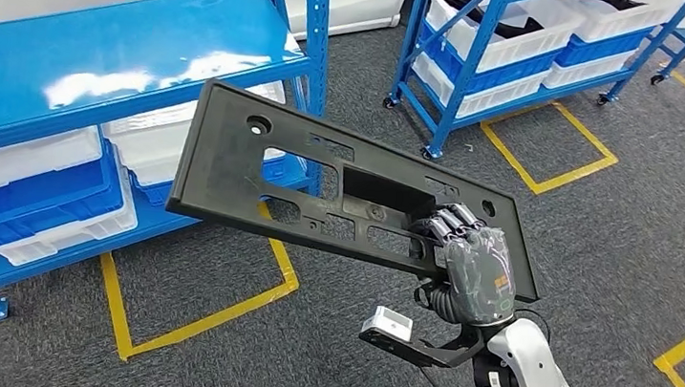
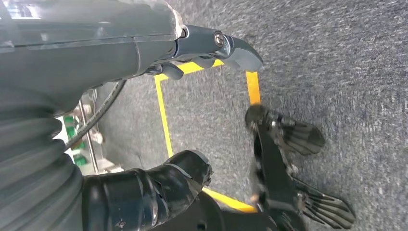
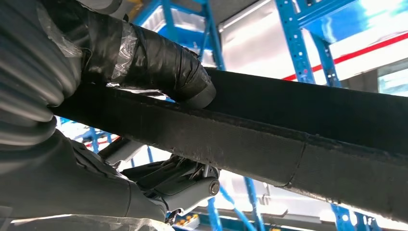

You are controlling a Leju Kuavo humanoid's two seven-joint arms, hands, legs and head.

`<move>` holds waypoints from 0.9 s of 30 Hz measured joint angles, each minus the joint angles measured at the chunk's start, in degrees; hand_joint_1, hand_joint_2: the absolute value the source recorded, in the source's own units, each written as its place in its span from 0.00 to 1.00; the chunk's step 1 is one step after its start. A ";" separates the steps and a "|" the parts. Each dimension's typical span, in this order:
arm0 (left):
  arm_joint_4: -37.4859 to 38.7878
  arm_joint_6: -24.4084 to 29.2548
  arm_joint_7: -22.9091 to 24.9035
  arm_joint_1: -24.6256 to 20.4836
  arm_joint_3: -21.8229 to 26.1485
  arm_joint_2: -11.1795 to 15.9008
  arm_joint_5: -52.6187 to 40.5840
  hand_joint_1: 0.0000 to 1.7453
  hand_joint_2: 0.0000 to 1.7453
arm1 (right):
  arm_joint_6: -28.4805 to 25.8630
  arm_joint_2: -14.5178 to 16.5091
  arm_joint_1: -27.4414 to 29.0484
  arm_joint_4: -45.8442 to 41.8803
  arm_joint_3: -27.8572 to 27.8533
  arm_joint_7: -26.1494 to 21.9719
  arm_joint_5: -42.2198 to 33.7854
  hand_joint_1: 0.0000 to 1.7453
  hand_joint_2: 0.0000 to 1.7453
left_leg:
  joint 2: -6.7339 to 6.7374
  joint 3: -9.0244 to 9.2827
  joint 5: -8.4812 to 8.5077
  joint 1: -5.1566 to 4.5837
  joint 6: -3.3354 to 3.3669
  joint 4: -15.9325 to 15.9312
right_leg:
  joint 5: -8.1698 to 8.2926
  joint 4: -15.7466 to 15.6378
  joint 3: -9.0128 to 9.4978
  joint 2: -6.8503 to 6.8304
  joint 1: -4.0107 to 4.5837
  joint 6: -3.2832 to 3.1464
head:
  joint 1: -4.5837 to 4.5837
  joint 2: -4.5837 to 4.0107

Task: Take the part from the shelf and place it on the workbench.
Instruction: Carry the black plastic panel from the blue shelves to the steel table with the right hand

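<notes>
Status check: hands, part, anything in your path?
Right hand grips black panel part, clear of the blue shelf. Left hand holds nothing, hangs over grey floor. No workbench seen.

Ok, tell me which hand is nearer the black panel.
Right. The right hand grips the black panel at its near end, thumb pressed on it. The left hand hangs over the carpet, holding nothing.

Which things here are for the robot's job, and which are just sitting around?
For the job: black part, right hand gripping it, blue shelf.
Just around: white and blue bins, far rack, yellow floor tape.
</notes>
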 joint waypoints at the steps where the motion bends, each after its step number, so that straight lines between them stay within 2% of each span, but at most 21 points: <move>1: 0.00 -0.02 0.01 0.00 0.02 -0.01 0.00 0.00 1.00 | 0.00 -0.03 -0.11 -0.12 0.00 0.02 -0.03 1.00 1.00 | -1.01 1.19 -0.69 -0.01 0.15 -2.16 | 0.63 0.12 -0.40 0.63 0.06 0.42 | 0.03 0.00; 2: 0.00 -0.03 0.01 -0.01 0.04 -0.01 -0.01 0.00 1.00 | -0.01 -0.13 -0.21 -0.25 0.00 0.05 -0.05 1.00 1.00 | -1.19 1.55 -1.01 -0.19 0.47 -3.02 | 1.36 -0.02 -0.62 1.27 0.12 0.82 | 0.03 0.00; 4: 0.01 -0.04 0.05 -0.02 0.09 -0.05 -0.02 0.00 1.00 | -0.07 -0.42 -0.22 -0.44 0.01 0.13 -0.01 1.00 1.00 | 0.39 0.62 -0.07 -0.20 1.44 -2.89 | 2.09 -0.40 -1.01 1.77 0.14 1.52 | 0.08 0.00; 5: 0.02 -0.05 0.09 -0.05 0.11 -0.08 -0.05 0.00 1.00 | -0.11 -0.68 -0.19 -0.51 0.01 0.19 0.04 1.00 1.00 | 1.33 -0.01 0.63 -0.21 2.08 -2.89 | 0.81 0.30 -1.45 0.95 0.15 1.71 | 0.11 0.00; 6: 0.02 -0.07 0.14 -0.02 0.13 -0.11 -0.10 0.00 1.00 | -0.16 -0.87 -0.16 -0.55 0.02 0.26 0.09 1.00 1.00 | 2.32 -0.76 1.39 -0.23 2.64 -2.97 | -1.74 2.09 -2.06 -0.33 0.14 1.84 | 0.16 0.00; 8: 0.02 -0.09 0.23 0.03 0.15 -0.12 -0.26 0.00 1.00 | -0.28 -1.13 -0.12 -0.64 0.02 0.39 0.26 1.00 1.00 | 4.09 -2.46 2.80 -0.67 3.33 -2.79 | -8.47 8.86 -3.35 -2.86 0.03 1.97 | 0.19 0.00; 9: 0.02 -0.10 0.27 0.06 0.15 -0.10 -0.33 0.00 1.00 | -0.40 -1.14 -0.06 -0.68 0.02 0.48 0.46 1.00 1.00 | 4.99 -3.44 3.46 -0.90 3.44 -2.60 | -10.44 12.73 -3.75 -3.32 -0.09 2.09 | 0.16 0.00; 10: 0.02 -0.10 0.32 0.05 0.16 -0.08 -0.41 0.00 1.00 | -0.54 -1.14 0.08 -0.72 0.02 0.62 0.73 1.00 1.00 | 5.87 -4.55 4.09 -1.09 3.50 -2.34 | -10.80 15.80 -3.68 -3.51 -0.18 2.19 | 0.16 0.00; 11: 0.02 -0.10 0.37 0.02 0.17 -0.06 -0.50 0.00 1.00 | -0.70 -1.15 0.27 -0.73 0.02 0.79 1.08 1.00 1.00 | 6.74 -5.73 4.66 -1.25 3.52 -2.02 | -9.77 17.38 -2.90 -3.63 -0.24 2.23 | 0.16 0.00; 12: 0.02 -0.10 0.41 -0.02 0.18 -0.03 -0.59 0.00 1.00 | -0.87 -1.15 0.48 -0.73 0.02 0.95 1.45 1.00 1.00 | 7.49 -6.85 5.17 -1.39 3.47 -1.67 | -8.10 17.03 -1.20 -3.84 -0.26 2.18 | 0.15 0.00; 13: 0.02 -0.10 0.45 -0.08 0.19 -0.02 -0.68 0.00 1.00 | -1.05 -1.15 0.67 -0.74 0.02 1.09 1.79 1.00 1.00 | 8.14 -7.81 5.64 -1.54 3.39 -1.34 | -6.86 14.59 1.61 -4.39 -0.24 1.99 | 0.16 0.00; 14: 0.02 -0.11 0.48 -0.12 0.19 -0.02 -0.77 0.00 1.00 | -1.22 -1.15 0.76 -0.79 0.02 1.18 2.06 1.00 1.00 | 8.68 -8.54 6.06 -1.69 3.21 -1.09 | -7.06 10.49 5.27 -5.36 -0.04 1.70 | 0.15 0.00; 16: 0.02 -0.17 0.52 -0.19 0.19 -0.08 -0.85 0.00 1.00 | -1.63 -1.17 0.75 -0.96 0.01 1.33 2.31 1.00 1.00 | 9.68 -9.18 7.03 -1.78 2.69 -0.93 | -9.61 1.75 11.51 -7.05 0.62 0.97 | 0.14 0.00; 17: 0.02 -0.21 0.52 -0.22 0.19 -0.10 -0.87 0.00 1.00 | -1.85 -1.21 0.70 -1.04 0.01 1.39 2.34 1.00 1.00 | 10.19 -9.30 7.63 -1.65 2.33 -1.09 | -10.60 -0.89 12.89 -7.30 1.06 0.59 | 0.14 0.00; 18: 0.02 -0.24 0.52 -0.26 0.19 -0.13 -0.87 0.00 1.00 | -2.04 -1.23 0.73 -1.09 0.00 1.42 2.36 1.00 1.00 | 10.73 -9.35 8.27 -1.48 1.95 -1.29 | -10.48 -2.20 12.98 -7.01 1.36 0.16 | 0.14 0.00; 20: 0.02 -0.27 0.52 -0.24 0.19 -0.12 -0.88 0.00 1.00 | -2.26 -1.27 0.92 -1.10 0.00 1.42 2.37 1.00 1.00 | 9.83 -9.78 7.65 -1.09 1.18 -1.02 | -8.87 -2.88 11.85 -6.16 1.35 -0.78 | 0.17 0.00; 22: 0.02 -0.32 0.55 -0.01 0.19 -0.14 -0.90 0.00 1.00 | -2.29 -1.26 1.00 -1.11 0.00 1.45 2.38 1.00 1.00 | 6.70 -10.81 2.65 -0.92 0.76 2.47 | -7.07 -3.30 10.24 -5.23 1.08 -1.62 | 0.16 0.00; 24: 0.02 -0.40 0.58 0.20 0.19 -0.14 -0.94 0.00 1.00 | -2.31 -1.23 0.95 -1.14 0.00 1.53 2.50 1.00 1.00 | 4.61 -11.97 -2.96 -0.93 0.72 9.27 | -5.35 -3.13 8.17 -4.00 1.26 -2.05 | 0.13 0.00; 25: 0.02 -0.43 0.59 0.23 0.18 -0.10 -0.97 0.00 1.00 | -2.28 -1.22 0.97 -1.14 0.00 1.60 2.62 1.00 1.00 | 4.29 -12.12 -3.81 -0.95 0.78 12.42 | -4.47 -2.95 6.98 -3.31 1.40 -2.08 | 0.13 0.00; 26: 0.02 -0.45 0.57 0.19 0.18 -0.05 -0.98 0.00 1.00 | -2.25 -1.21 0.99 -1.15 0.00 1.66 2.74 1.00 1.00 | 4.14 -11.67 -3.00 -0.98 0.92 14.24 | -3.62 -2.68 5.72 -2.63 1.50 -2.05 | 0.13 0.00; 27: 0.02 -0.46 0.55 0.15 0.18 0.00 -0.99 0.00 1.00 | -2.21 -1.21 1.00 -1.15 0.00 1.70 2.87 1.00 1.00 | 3.99 -10.46 -1.12 -1.02 1.11 14.37 | -2.82 -2.31 4.36 -1.96 1.56 -1.98 | 0.13 0.00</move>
